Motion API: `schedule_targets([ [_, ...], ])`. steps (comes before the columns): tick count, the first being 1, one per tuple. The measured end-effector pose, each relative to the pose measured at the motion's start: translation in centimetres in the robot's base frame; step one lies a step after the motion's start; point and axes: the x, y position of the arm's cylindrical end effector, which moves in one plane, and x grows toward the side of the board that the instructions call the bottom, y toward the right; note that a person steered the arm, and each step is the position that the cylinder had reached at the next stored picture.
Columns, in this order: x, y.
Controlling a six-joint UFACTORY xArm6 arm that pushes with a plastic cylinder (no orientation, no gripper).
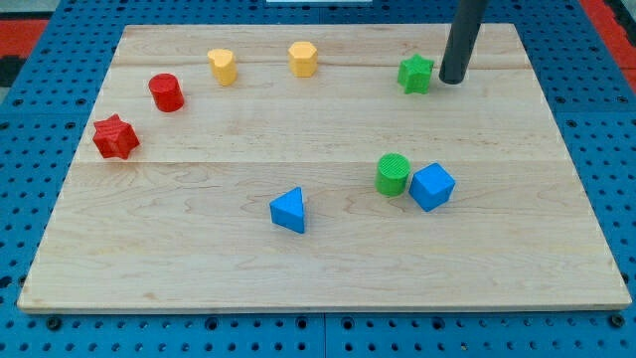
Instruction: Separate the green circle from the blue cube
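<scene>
Green circle (pixel 394 174) sits touching the blue cube (pixel 432 186), low on the view's right of the surface (pixel 199 268). My tip (pixel 451 80) stands well above them, just beside the green star (pixel 415 74). No jaws exist here, only a rod. I judge the tip should come down into their seam and push the circle leftward.

1. The rod (pixel 465 35) is cut off by the view's top edge; only its lower length down to my tip (pixel 452 80) is seen.
2. The blue pegboard (pixel 30 328) under the board is cut off at all four edges of the view.
3. A red patch (pixel 22 35) at the view's top left is cropped and cannot be identified.
4. A similar red patch (pixel 611 22) at the top right is likewise cropped.
</scene>
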Motion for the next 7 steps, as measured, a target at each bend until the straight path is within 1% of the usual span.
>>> schedule_targets([
  [1, -0.2, -3.4],
  [2, 3.2, 2.1],
  [3, 10.9, 0.3],
  [4, 12.4, -10.3],
  [5, 13.0, -19.5],
  [6, 18.5, -18.7],
  [7, 18.5, -16.8],
])
